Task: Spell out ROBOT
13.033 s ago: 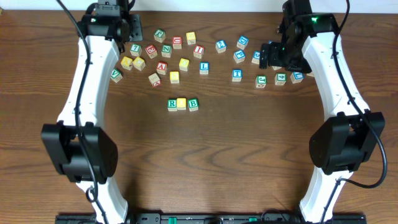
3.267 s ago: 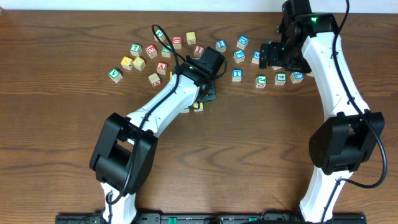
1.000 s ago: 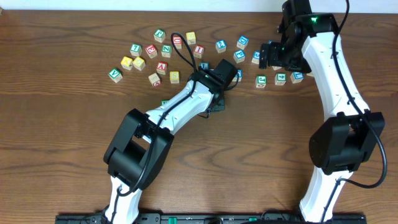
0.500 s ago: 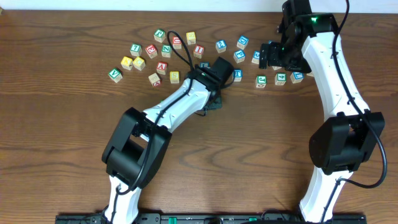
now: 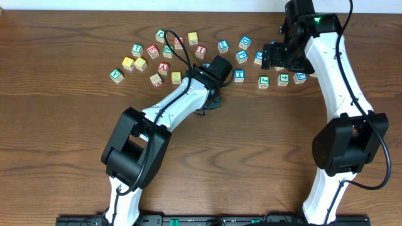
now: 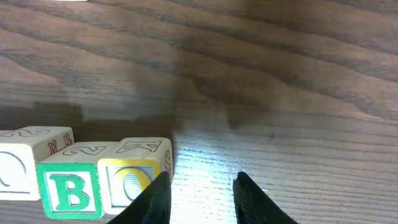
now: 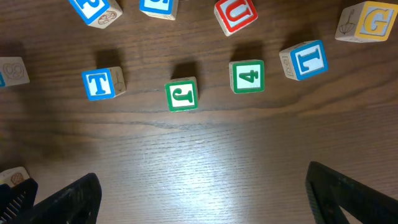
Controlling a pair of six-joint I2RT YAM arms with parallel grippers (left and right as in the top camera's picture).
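- Brown wood-grain table [image 6: 292, 93] fills the view under the left gripper [image 6: 202, 200]. Its fingers are slightly apart, with only bare wood in the gap and nothing clamped.
- Yellow-faced wooden O cube [image 6: 134, 182] sits just outside one fingertip [image 6: 158, 198] of the left gripper, not between the fingers. I can't tell whether it touches.
- Green-framed wooden B cube [image 6: 69, 193] sits on the O cube's far side from the gripper, pressed against it in the same row.
- Third cube [image 6: 18, 167] comes next in the row, past the B cube. It is cut by the frame edge and its letter is unreadable.
- Overhead, the left arm covers this row, so the rest of the word is hidden.
- Right gripper [image 7: 205, 199] has its fingers spread wide and holds nothing.
- Blue-framed wooden T cube [image 7: 102, 84] lies ahead of the right gripper, off toward one finger's side, well apart from the left gripper's row.
- Green-framed J cube [image 7: 181, 94] and green-framed 4 cube [image 7: 247, 76] lie straight ahead of the right gripper, between its finger lines.
- Blue-framed L cube [image 7: 303, 60] lies beyond the 4 cube, toward the other finger's side.
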